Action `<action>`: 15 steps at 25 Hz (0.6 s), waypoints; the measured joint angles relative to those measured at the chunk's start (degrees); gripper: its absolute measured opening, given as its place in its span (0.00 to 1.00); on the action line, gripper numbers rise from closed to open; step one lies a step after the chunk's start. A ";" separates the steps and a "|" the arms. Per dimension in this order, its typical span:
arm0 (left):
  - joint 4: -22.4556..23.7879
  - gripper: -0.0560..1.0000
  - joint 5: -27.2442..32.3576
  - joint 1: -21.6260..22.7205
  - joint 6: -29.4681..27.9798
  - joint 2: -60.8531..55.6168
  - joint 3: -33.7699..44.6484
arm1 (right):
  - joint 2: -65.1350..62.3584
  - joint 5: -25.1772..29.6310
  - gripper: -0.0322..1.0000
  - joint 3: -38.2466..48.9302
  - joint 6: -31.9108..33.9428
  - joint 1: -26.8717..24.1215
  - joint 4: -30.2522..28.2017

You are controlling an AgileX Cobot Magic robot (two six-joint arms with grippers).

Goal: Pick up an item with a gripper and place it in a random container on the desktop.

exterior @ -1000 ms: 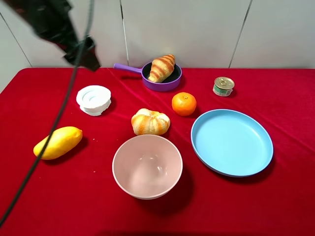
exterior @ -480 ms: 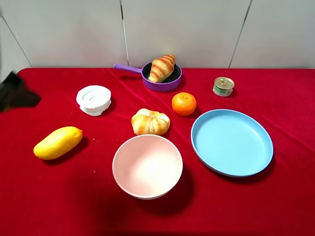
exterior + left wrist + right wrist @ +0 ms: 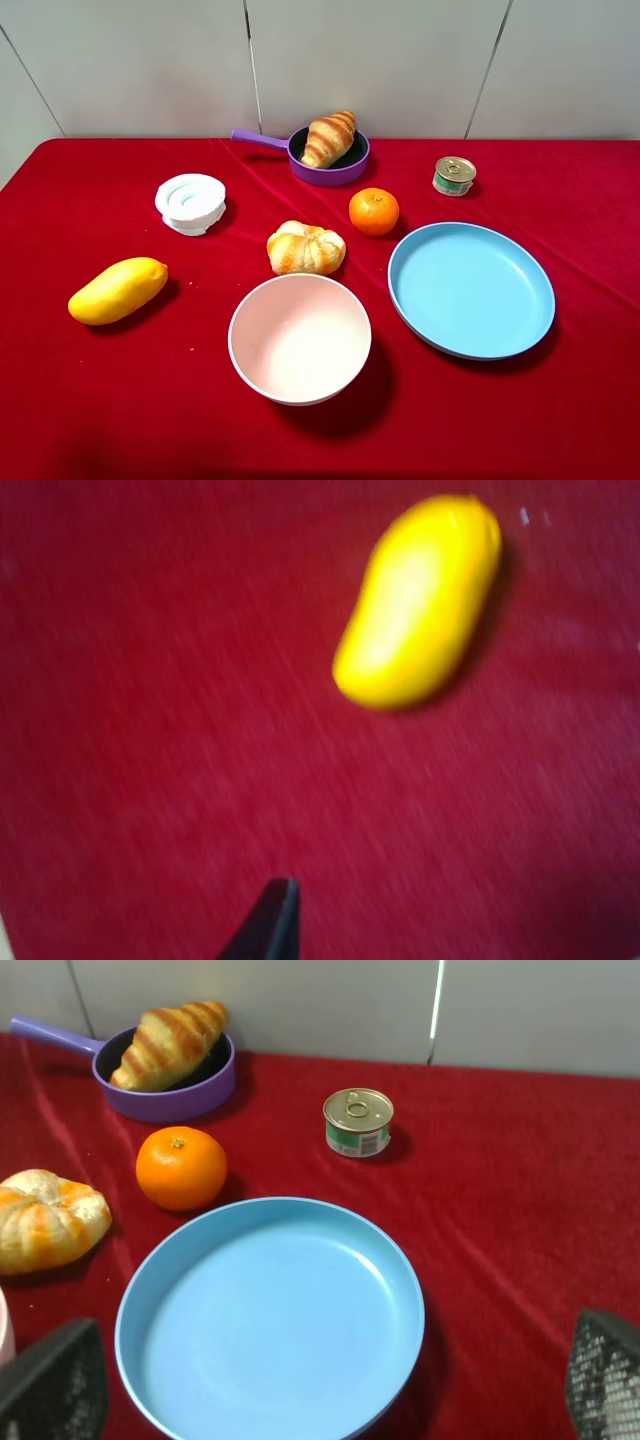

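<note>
While lying across the purple pan [image 3: 345,165], croissant [image 3: 329,137] tilted over rim. Right gripper [image 3: 320,1385] fingers spread wide near blue plate [image 3: 185,1360]. Left gripper [image 3: 265,930]: finger state unclear.

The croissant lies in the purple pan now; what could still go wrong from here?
1. The croissant is longer than the purple pan and leans over its rim, so a bump might tip it out.
2. The left wrist view, blurred, shows the mango well clear of a fingertip; a low sweep might push it.
</note>
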 joint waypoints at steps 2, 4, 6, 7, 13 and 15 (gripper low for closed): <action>-0.71 0.99 2.36 0.00 -1.36 -1.88 1.04 | 0.00 0.00 0.70 0.00 0.00 0.00 0.00; -0.96 0.99 3.40 0.00 -1.97 -3.41 2.52 | 0.00 0.00 0.70 0.00 0.00 0.00 0.00; -1.46 0.99 3.51 0.00 -2.30 -4.92 4.41 | 0.00 0.00 0.70 0.00 0.00 0.00 0.00; -1.82 0.99 3.43 0.00 -2.32 -5.49 5.44 | 0.00 0.00 0.70 0.00 0.00 0.00 0.00; -3.41 0.99 3.06 0.00 -2.32 -7.02 6.97 | 0.00 0.00 0.70 0.00 0.00 0.00 0.00; -3.87 0.99 3.01 0.00 -2.14 -7.02 6.97 | 0.00 0.00 0.70 0.00 0.00 0.00 0.00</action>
